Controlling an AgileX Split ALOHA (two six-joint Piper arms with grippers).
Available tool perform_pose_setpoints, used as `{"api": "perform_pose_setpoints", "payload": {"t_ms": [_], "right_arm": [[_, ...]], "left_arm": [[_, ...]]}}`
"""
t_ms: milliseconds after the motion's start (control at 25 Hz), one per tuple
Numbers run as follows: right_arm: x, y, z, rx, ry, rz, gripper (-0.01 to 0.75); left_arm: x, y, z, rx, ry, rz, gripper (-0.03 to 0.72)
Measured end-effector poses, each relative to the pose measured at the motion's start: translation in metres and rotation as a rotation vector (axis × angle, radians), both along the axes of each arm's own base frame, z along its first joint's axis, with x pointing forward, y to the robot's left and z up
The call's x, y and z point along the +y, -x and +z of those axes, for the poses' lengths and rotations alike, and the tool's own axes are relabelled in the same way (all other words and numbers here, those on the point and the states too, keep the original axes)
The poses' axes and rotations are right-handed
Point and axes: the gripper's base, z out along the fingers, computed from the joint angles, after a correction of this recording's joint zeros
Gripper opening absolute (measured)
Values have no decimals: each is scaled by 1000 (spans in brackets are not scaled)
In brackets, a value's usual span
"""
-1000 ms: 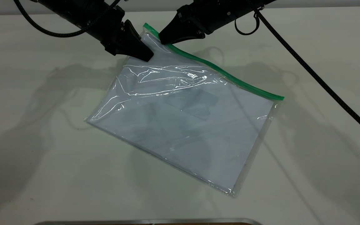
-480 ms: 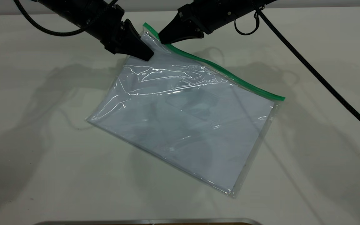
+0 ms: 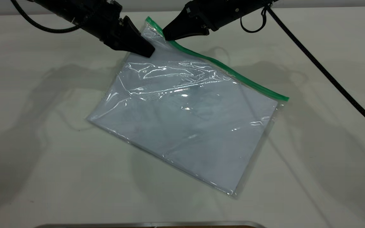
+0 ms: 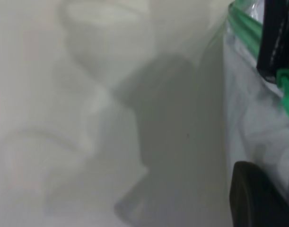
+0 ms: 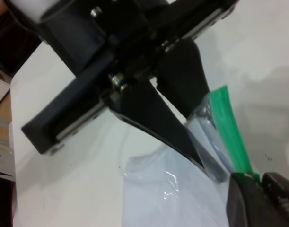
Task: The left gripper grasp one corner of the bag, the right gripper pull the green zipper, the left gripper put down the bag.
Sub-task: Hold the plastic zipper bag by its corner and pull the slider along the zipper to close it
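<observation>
The bag [image 3: 188, 120], a clear pouch with white paper inside, lies slanted on the white table with its far left corner raised. The green zipper [image 3: 233, 72] runs along its far edge. My left gripper [image 3: 149, 53] is shut on that raised corner just beside the strip. In the right wrist view, the left gripper [image 5: 206, 166] pinches the clear plastic. My right gripper [image 3: 166, 36] is shut on the green zipper [image 5: 228, 125] close to the same corner, with green showing between its fingers [image 5: 250, 198]. In the left wrist view, the bag [image 4: 258, 123] and the right gripper [image 4: 273, 42] show at one edge.
The right arm's black cable [image 3: 328, 77] slants across the table at the right. A metal edge [image 3: 150, 224] runs along the table's near side. Bare white table [image 3: 36, 142] surrounds the bag.
Both grippers have moved a little up and away from the camera together, raising the held corner and green strip higher. The pouch's wrinkles have shifted; its near part stays on the table.
</observation>
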Motion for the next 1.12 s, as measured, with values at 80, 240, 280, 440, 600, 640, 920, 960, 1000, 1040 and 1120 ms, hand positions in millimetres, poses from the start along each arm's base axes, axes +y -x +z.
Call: {"api": "perform_pose_setpoints", "payload": {"t_ms": [80, 240, 280, 440, 600, 640, 920, 960, 1000, 1040, 1120], "right_arm": [[-1, -1, 0, 0, -1, -1, 33], [-3, -2, 1, -9, 8, -8, 33], [-4, -3, 1, -12, 11, -11, 33], [-7, -5, -1, -27, 40, -18, 33], [-9, -6, -3, -44, 72, -26, 35], [-9, -7, -4, -49, 80, -33, 35], [-15, -13, -9, -111, 173, -69, 37], [-16, -13, -10, -124, 197, -65, 37], [-18, -14, -12, -136, 220, -58, 37], [-20, -14, -13, -147, 242, -53, 37], [-24, -16, -15, -163, 272, -55, 37]], "left_arm": [[5, -2, 2, -3, 28, 11, 53], [14, -5, 5, -5, 72, 37, 53], [16, -5, 6, -2, 86, 41, 53], [24, -7, 9, 0, 120, 53, 53], [32, -9, 11, 2, 144, 73, 53], [34, -10, 12, 1, 152, 83, 53], [43, -14, 15, -30, 191, 116, 53], [44, -14, 15, -30, 193, 116, 53], [46, -14, 15, -29, 197, 119, 53], [47, -14, 15, -29, 198, 121, 53], [49, -15, 16, -28, 202, 126, 53]]}}
